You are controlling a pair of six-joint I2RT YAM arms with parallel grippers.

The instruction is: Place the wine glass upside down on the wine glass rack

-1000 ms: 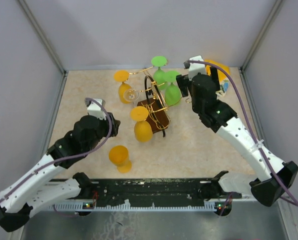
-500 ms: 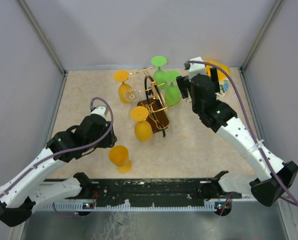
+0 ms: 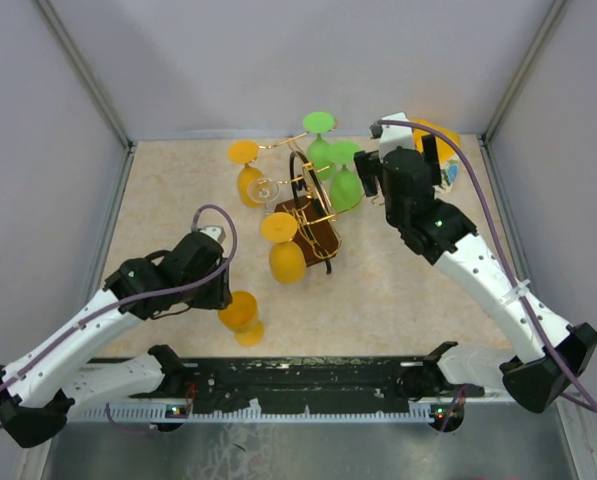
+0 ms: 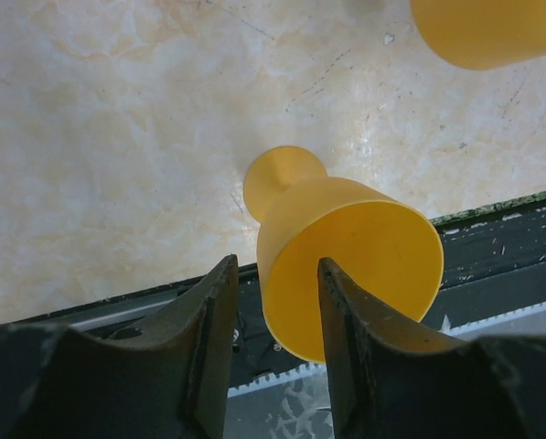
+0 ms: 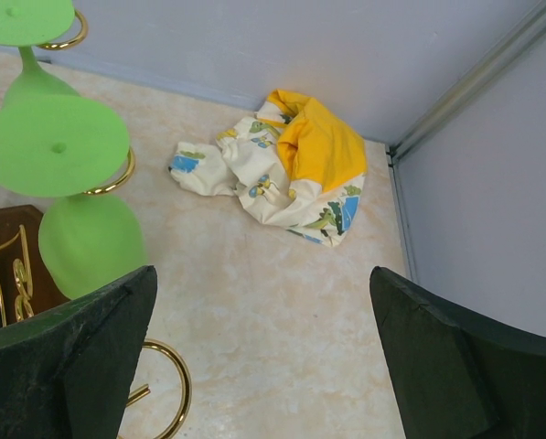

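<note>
An orange wine glass (image 3: 240,312) stands upright near the table's front edge. In the left wrist view the wine glass (image 4: 346,247) shows its open bowl. My left gripper (image 3: 221,290) is open at its rim, with one finger (image 4: 346,320) inside the bowl and the other outside (image 4: 208,329). The gold wire wine glass rack (image 3: 303,190) with its dark brown base (image 3: 318,238) stands at mid-table. It holds two green glasses (image 3: 344,183) and two orange glasses (image 3: 283,250) upside down. My right gripper (image 3: 370,178) is wide open and empty beside the green glasses (image 5: 90,242).
A crumpled yellow and patterned cloth (image 5: 291,165) lies in the far right corner (image 3: 433,140). A small clear glass (image 3: 263,190) hangs upside down in the rack. A black rail (image 3: 308,375) runs along the front edge, close to the upright glass. Grey walls enclose the table.
My left arm has swung down and toward the front edge from the table's left side to the upright orange glass, and its jaws now straddle the rim. The right arm has not moved.
</note>
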